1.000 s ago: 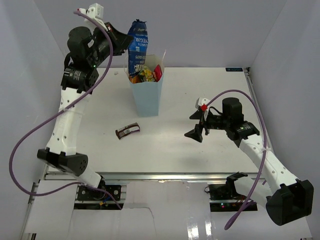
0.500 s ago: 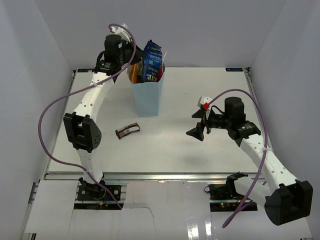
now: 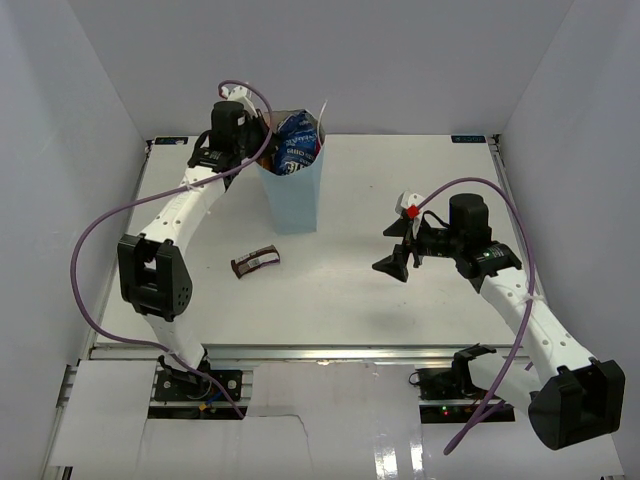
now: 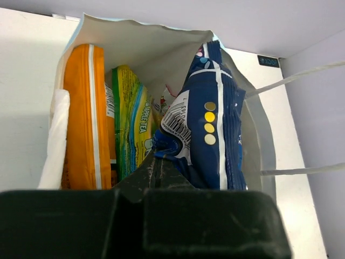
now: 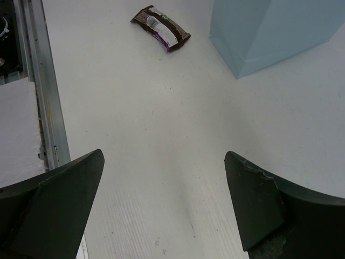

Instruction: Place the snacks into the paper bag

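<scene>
The light-blue paper bag (image 3: 292, 200) stands upright at the back middle of the table. My left gripper (image 3: 268, 142) is at its rim, shut on a corner of the blue pouch (image 3: 299, 141), which stands inside the bag. In the left wrist view my left gripper (image 4: 152, 162) pinches the blue pouch (image 4: 210, 124) next to the orange chip bag (image 4: 86, 118) and the yellow-green pouch (image 4: 132, 118), all inside the bag's white wall (image 4: 151, 48). The dark brown bar (image 3: 256, 262) lies on the table in front of the bag. My right gripper (image 3: 395, 250) is open and empty, right of the bar (image 5: 160, 28).
The bag's white string handles (image 4: 302, 171) stick out on its right side. The table's metal front rail (image 5: 38, 81) runs along the near edge. The bag's lower corner (image 5: 269, 32) shows in the right wrist view.
My left gripper has come down from above the bag and lowered the blue pouch into it. The right arm has hardly moved.
</scene>
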